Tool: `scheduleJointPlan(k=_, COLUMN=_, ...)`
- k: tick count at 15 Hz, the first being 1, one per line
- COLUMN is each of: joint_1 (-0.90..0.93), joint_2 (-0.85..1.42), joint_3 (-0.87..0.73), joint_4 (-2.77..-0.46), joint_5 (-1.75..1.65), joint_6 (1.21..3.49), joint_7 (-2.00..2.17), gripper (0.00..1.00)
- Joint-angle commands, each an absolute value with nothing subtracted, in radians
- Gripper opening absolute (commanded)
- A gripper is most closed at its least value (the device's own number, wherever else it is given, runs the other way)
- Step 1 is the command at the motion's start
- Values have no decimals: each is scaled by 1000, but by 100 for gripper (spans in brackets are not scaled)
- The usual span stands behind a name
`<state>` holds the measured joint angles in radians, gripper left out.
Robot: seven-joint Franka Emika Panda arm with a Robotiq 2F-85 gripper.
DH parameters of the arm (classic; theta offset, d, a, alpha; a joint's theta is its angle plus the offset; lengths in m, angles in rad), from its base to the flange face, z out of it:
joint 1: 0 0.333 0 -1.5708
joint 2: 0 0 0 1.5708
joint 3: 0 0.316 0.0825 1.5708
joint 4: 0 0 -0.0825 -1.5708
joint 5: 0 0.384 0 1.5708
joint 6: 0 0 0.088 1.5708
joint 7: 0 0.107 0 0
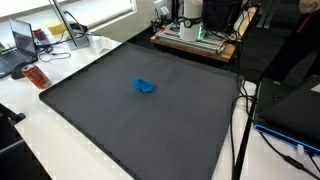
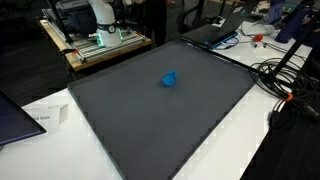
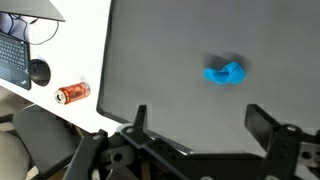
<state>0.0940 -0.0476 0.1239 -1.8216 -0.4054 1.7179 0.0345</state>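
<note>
Here, one blue object (image 3: 224,73) lies on one mat (image 3: 150,50), two fingers (image 3: 262,122) apart.

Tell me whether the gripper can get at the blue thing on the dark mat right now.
Probably yes: the gripper is open, and the blue thing lies alone on the dark mat with nothing between them.

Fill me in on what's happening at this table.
A robot arm's claw hangs open above a dark mat, holding nothing. A small blue object lies alone near the middle of the mat, as both exterior views show. It is untouched and sits ahead of the claw in the wrist view. A red can lies on the white table beside the mat's edge, near a laptop.
</note>
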Motion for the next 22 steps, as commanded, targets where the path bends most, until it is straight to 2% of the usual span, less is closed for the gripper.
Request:
scheduleJointPlan(k=1, joint_1=98, joint_2=-57, joint_3=121, joint_4=-1845, joint_5=-413, joint_6=1743, joint_7=63, gripper=100)
scheduleJointPlan(k=11, joint_1=79, joint_2=25, joint_3=88, joint_4=-1841, joint_5=-291, joint_6=1901, joint_7=48, gripper=100)
scheduleJointPlan(k=22, joint_1=90, joint_2=243, joint_3=66, joint_4=-1793, joint_5=-262, joint_6=2004, joint_7=113, gripper=100)
